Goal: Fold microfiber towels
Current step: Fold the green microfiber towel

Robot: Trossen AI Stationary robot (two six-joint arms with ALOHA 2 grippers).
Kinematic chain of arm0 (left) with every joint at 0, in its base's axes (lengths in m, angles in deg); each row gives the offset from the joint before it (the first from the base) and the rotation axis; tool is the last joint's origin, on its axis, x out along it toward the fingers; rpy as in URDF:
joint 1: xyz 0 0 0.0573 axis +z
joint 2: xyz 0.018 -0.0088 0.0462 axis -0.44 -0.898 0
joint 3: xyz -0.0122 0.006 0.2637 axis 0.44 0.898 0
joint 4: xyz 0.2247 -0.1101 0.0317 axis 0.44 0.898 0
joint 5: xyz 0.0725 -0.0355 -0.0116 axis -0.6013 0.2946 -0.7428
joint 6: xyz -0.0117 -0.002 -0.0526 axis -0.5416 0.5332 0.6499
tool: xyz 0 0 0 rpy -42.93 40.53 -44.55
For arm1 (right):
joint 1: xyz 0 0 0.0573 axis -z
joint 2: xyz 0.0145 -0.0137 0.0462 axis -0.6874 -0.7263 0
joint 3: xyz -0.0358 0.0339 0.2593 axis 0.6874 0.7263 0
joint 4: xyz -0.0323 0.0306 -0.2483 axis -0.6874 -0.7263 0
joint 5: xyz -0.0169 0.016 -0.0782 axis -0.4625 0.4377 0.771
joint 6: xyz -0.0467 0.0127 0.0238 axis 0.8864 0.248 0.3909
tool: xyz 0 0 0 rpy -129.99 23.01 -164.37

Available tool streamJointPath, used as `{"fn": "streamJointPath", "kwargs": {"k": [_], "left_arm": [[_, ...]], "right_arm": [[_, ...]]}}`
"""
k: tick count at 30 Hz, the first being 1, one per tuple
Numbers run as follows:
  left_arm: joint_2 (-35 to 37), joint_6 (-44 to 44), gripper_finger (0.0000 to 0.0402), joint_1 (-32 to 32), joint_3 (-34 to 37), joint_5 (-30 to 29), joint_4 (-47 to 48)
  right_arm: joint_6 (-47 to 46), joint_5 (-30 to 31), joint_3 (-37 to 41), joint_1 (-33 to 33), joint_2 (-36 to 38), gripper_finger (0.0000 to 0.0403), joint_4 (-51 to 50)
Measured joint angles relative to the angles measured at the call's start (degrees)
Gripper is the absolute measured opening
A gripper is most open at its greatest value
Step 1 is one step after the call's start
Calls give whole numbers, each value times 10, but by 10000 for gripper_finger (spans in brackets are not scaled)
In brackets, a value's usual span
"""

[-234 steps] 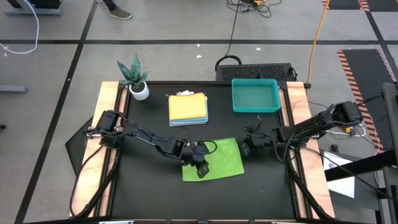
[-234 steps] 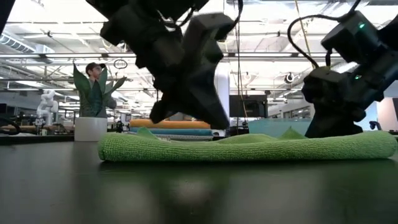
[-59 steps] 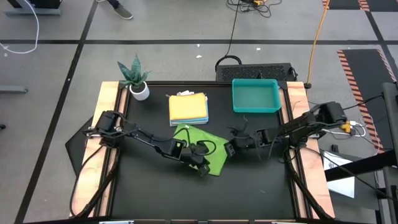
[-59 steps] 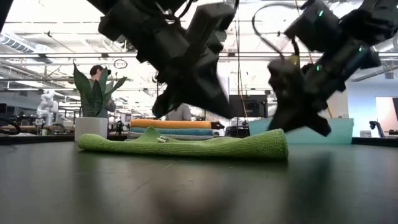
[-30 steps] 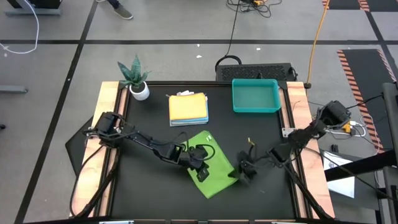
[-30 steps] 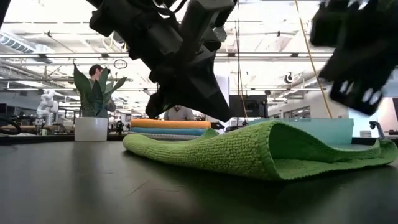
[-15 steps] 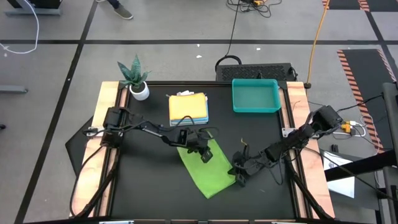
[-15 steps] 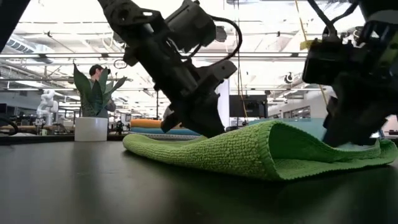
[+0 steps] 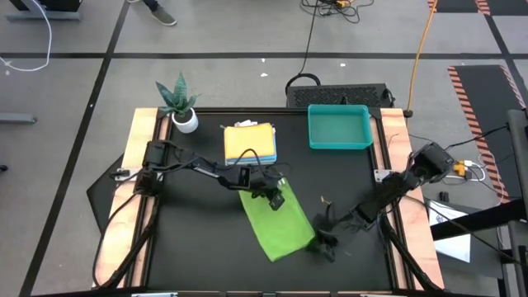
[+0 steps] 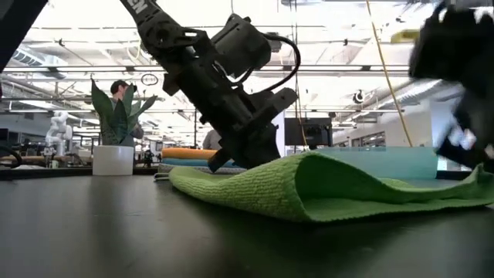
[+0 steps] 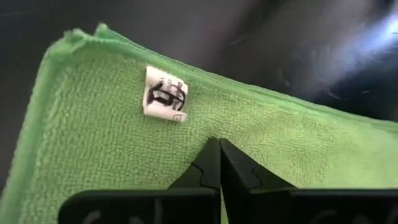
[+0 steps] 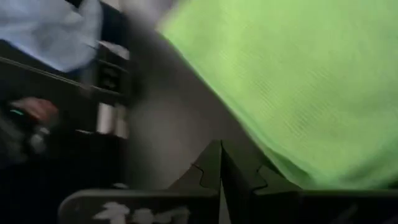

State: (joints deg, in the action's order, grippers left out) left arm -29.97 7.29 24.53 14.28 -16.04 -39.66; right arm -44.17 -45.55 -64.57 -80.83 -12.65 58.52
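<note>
Left arm reaches in low from the table's left edge, elbow bent, left gripper tipped down with jaws closed together, pressing on the far end of the lime green towel near its white label. That towel lies folded in a diagonal strip mid-table, in front of the stack of remaining towels. Right arm stretches in from the right edge, right gripper low at the strip's near right corner, jaws closed, with nothing visibly held.
</note>
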Motion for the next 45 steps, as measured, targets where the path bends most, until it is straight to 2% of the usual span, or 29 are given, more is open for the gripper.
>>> {"fn": "streamJointPath", "kwargs": {"k": [4,8,12,17,21,28,35,38,41,45], "left_arm": [[16,-4,0,-12,1,30,-55],[29,10,0,-62,-1,67,-98],[27,14,0,-123,0,103,-95],[27,34,0,-180,1,69,-66],[19,67,0,-209,0,38,-70],[-24,146,0,-247,0,13,-85],[-27,169,0,-268,-2,12,-62],[-22,174,0,-273,-1,44,-56],[-8,173,0,-283,1,100,-59],[31,147,0,-291,2,131,-57]], "right_arm": [[42,51,0,10,53,0,-26],[81,65,-1,66,87,0,-71],[139,8,0,130,71,0,-76],[184,-56,0,195,33,0,-71],[197,-67,0,210,18,0,-89],[151,-52,-1,200,6,0,-119],[72,-17,-1,120,3,0,-115],[48,-24,0,77,1,0,-66],[47,-21,0,40,12,0,17],[62,43,-4,26,37,0,7]]}}
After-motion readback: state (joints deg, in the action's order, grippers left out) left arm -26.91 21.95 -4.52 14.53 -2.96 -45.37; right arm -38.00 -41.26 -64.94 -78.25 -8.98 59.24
